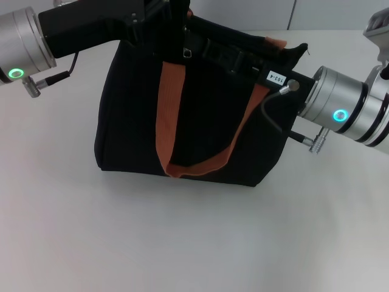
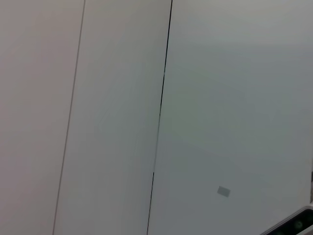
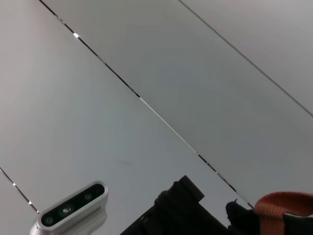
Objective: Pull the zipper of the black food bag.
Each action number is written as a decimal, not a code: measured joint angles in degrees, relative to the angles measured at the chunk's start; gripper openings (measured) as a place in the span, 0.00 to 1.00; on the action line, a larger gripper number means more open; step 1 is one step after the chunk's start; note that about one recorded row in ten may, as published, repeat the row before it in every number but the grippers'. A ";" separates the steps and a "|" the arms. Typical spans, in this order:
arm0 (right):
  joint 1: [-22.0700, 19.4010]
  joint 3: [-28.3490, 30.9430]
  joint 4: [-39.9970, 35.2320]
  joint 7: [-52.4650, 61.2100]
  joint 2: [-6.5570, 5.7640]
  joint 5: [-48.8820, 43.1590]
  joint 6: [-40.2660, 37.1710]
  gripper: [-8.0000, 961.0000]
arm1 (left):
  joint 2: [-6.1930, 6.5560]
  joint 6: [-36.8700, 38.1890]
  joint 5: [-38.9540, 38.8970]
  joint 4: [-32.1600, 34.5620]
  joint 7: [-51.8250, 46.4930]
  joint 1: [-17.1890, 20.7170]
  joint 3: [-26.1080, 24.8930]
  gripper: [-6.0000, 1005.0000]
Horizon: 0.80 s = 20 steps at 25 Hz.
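One small white tag reading "103-4" (image 1: 276, 78) sits on the right gripper (image 1: 243, 61), which lies along the top edge of the black food bag (image 1: 194, 121). Opposite it, the left gripper (image 1: 176, 27) reaches over the same edge. The left gripper holds the bag, the right one is closing, and the metal zipper pull is visible. Beneath stands a plain white table (image 1: 182, 243), with pale wall panels (image 2: 220, 98) behind.

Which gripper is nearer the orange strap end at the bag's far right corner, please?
Right: the right gripper lies along the black food bag's top beside that strap; the left gripper sits at the top's opposite end.
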 joint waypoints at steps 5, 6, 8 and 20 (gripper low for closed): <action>-0.16 0.00 -0.12 0.03 -0.12 -0.09 -0.04 0.01 | 0.00 0.00 -0.03 0.00 0.00 0.03 -0.06 0.11; -0.19 0.00 -0.19 0.05 -0.16 -0.12 -0.05 0.01 | 0.00 0.00 -0.07 0.00 0.00 0.11 -0.06 0.11; -0.09 -0.09 -0.32 0.43 -0.28 -0.18 -0.09 0.01 | 0.02 0.00 -0.14 0.01 0.00 0.31 -0.09 0.11; 1.61 0.17 -0.52 6.49 -1.13 -4.06 2.35 0.01 | 0.32 0.50 -1.45 0.00 0.62 1.72 -0.32 0.11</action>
